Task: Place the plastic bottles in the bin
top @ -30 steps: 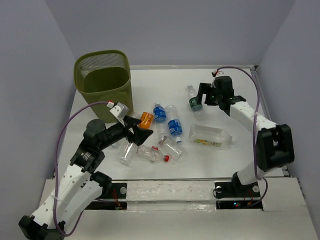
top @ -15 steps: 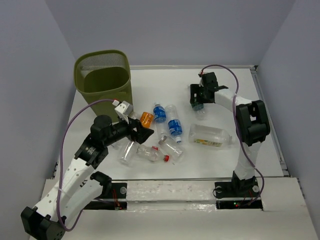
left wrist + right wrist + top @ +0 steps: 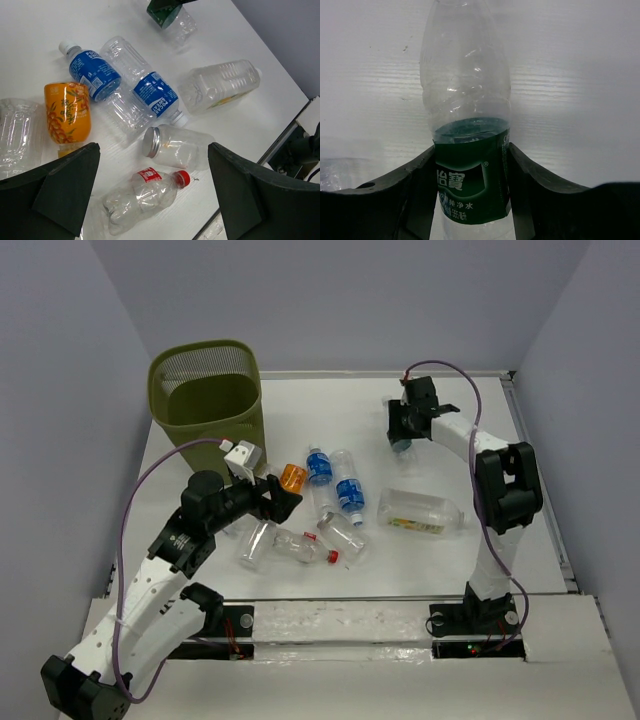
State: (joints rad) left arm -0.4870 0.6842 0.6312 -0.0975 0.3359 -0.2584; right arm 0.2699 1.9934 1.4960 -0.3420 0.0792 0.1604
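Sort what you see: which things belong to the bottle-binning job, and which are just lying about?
Job: green-label bottle, orange-label bottle, blue-label bottles, squarish bottle, red-capped bottle, silver-capped bottle, bin.
Not the job: table, purple cable.

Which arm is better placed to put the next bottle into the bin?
Probably right: the right gripper presses both sides of the clear plastic bottle with the dark green label. The left gripper hangs open over the other bottles, holding nothing, though nearer the olive-green mesh bin.
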